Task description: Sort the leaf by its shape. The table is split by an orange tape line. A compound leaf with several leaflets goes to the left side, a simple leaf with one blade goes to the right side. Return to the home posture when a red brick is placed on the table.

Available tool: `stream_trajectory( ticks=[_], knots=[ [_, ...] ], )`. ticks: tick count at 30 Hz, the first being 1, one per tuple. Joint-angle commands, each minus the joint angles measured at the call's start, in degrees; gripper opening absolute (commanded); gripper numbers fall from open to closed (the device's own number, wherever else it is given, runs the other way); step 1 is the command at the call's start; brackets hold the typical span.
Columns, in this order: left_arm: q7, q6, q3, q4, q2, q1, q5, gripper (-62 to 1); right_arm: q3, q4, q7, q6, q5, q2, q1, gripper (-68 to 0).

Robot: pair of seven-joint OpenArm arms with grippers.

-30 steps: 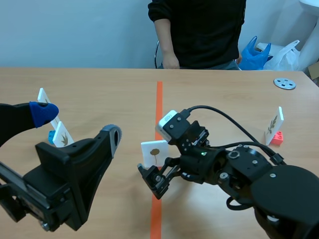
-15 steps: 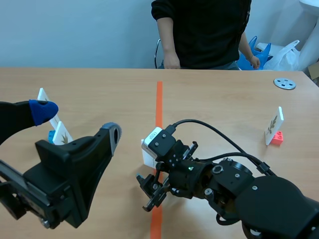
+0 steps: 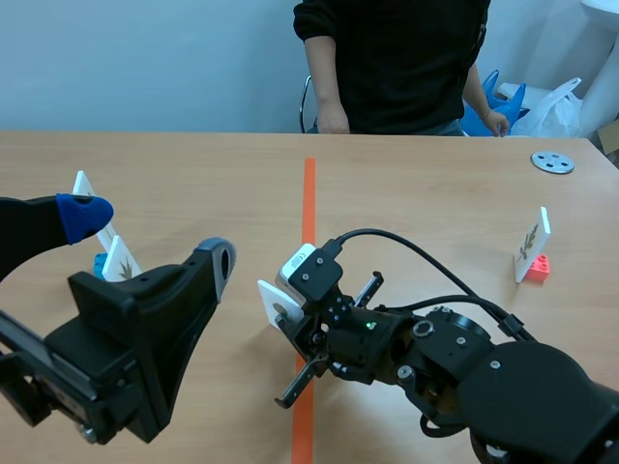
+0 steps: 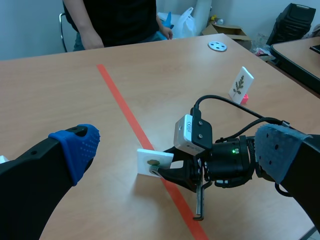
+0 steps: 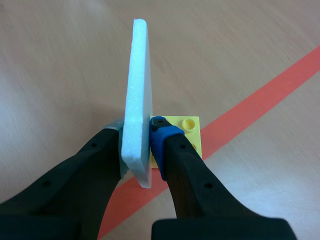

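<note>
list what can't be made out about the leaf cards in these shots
- Held card, right wrist view: edge-on between the right tool's pads, so its leaf face is hidden.
- Same card, scene view: partly behind the right arm; print too small to read.
- Far left card and near left card, scene view: cut off by the left arm; leaves unreadable.

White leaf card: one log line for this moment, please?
right gripper: shut on white foam leaf card | base: yellow brick | place: at orange tape line | left gripper: open
</note>
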Motion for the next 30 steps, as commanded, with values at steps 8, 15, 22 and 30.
stream_trajectory(
  ticks=[8, 15, 22, 30],
  knots=[
    [-0.9, -0.1, -0.2, 0.3, 0.1, -0.2, -0.1, 1.4, 7.6, 11.5, 0.6, 0.0, 0.5, 2.6, -2.4, -62.7],
    [-0.9, -0.1, -1.9, 0.3, 0.1, -0.2, -0.1, 1.4, 15.4, 24.8, -0.9, 0.1, 3.2, 7.0, -9.4, -62.7],
    [-1.0, -0.1, -2.8, 0.3, 0.1, -0.2, -0.1, 1.4, 25.2, 35.2, -4.9, 0.5, 12.5, 10.4, -17.4, -62.7],
    [-1.0, -0.1, -2.8, 0.3, 0.1, -0.2, -0.1, 1.4, 36.3, 38.2, -10.5, -0.2, 20.5, 11.0, -24.1, -62.7]
  ],
)
